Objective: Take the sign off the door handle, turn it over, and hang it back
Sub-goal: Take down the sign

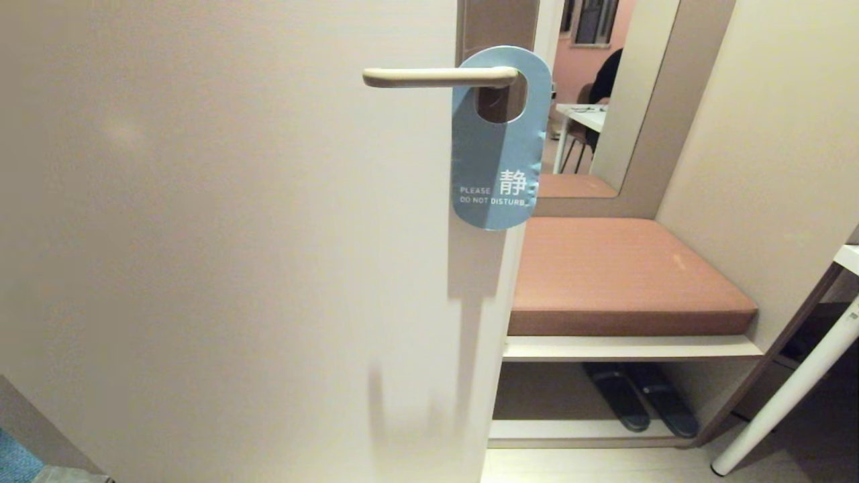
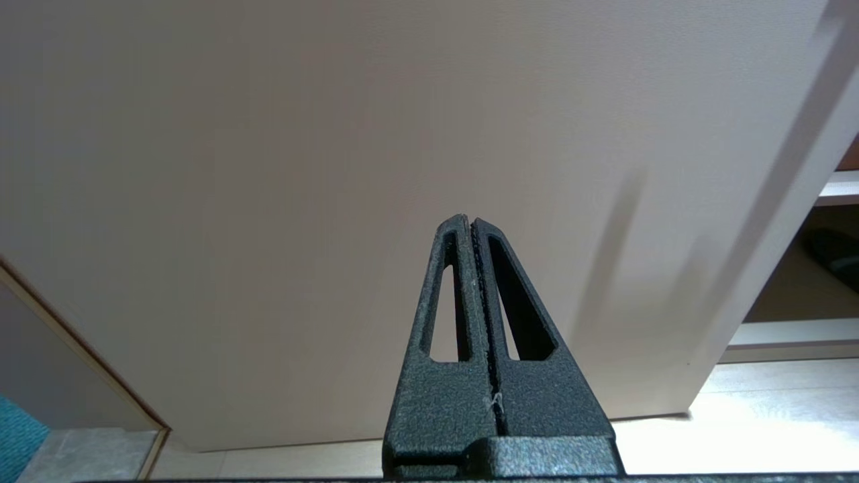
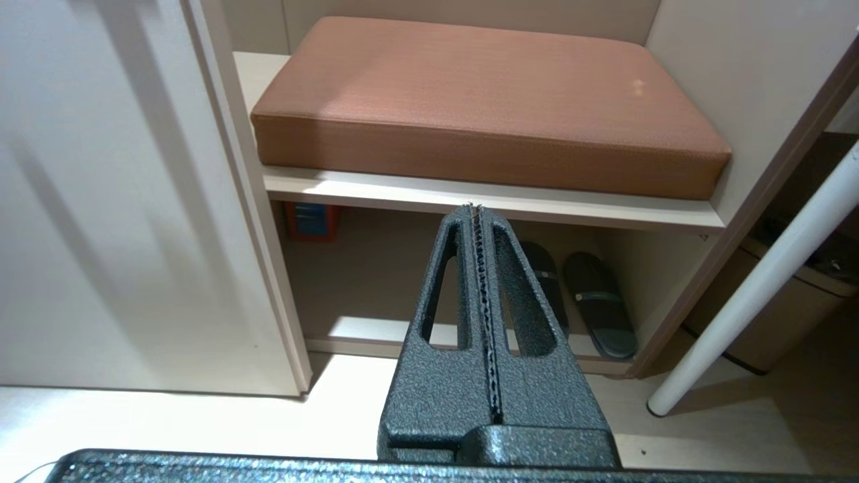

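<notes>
The sign [image 1: 496,161] hangs by its oval hole on the door handle [image 1: 436,77], blue-grey face outward, reading "PLEASE DO NOT DISTURB". The cream lever sticks out leftward from a brown backplate [image 1: 496,23] near the door's right edge. Neither arm shows in the head view. My left gripper [image 2: 468,220] is shut and empty, low down, facing the plain lower door panel. My right gripper [image 3: 475,209] is shut and empty, pointing at the bench shelf beside the door. The sign and handle appear in neither wrist view.
The cream door [image 1: 221,255] fills the left. Right of it a bench with a brown cushion [image 1: 624,275] sits over a shelf holding dark slippers [image 1: 641,396]. A white table leg [image 1: 785,396] slants at far right. A mirror [image 1: 604,100] stands behind the bench.
</notes>
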You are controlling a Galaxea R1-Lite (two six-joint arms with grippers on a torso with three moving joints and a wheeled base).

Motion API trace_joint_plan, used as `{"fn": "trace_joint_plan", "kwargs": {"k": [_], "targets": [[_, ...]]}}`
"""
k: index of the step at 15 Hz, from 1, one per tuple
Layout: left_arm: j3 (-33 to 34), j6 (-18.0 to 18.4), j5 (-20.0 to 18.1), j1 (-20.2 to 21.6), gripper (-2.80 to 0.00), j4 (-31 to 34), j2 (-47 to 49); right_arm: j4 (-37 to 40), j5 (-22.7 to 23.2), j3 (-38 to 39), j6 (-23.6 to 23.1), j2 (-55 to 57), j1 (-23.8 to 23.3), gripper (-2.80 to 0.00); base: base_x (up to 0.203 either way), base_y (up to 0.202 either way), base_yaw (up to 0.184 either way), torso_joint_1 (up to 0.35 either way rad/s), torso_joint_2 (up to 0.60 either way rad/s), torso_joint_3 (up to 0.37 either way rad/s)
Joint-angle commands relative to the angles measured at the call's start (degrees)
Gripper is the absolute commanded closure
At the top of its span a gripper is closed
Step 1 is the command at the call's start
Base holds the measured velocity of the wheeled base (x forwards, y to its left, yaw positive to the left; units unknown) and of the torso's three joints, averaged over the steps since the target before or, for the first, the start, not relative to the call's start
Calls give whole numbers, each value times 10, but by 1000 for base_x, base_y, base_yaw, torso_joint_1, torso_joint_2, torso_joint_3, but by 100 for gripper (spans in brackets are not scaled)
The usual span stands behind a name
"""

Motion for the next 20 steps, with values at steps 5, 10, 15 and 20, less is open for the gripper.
{"fn": "trace_joint_plan", "kwargs": {"k": [5, 10, 15, 20], "targets": [[0, 0, 0, 0, 0, 0, 0, 0, 2, 0, -9, 0, 0, 0, 0, 0, 0, 0, 0, 0], [0, 0, 0, 0, 0, 0, 0, 0, 5, 0, -23, 0, 1, 0, 0, 0, 0, 0, 0, 0], [0, 0, 0, 0, 0, 0, 0, 0, 5, 0, -18, 0, 0, 0, 0, 0, 0, 0, 0, 0], [0, 0, 0, 0, 0, 0, 0, 32, 4, -44, -17, 5, 0, 0, 0, 0, 0, 0, 0, 0]]}}
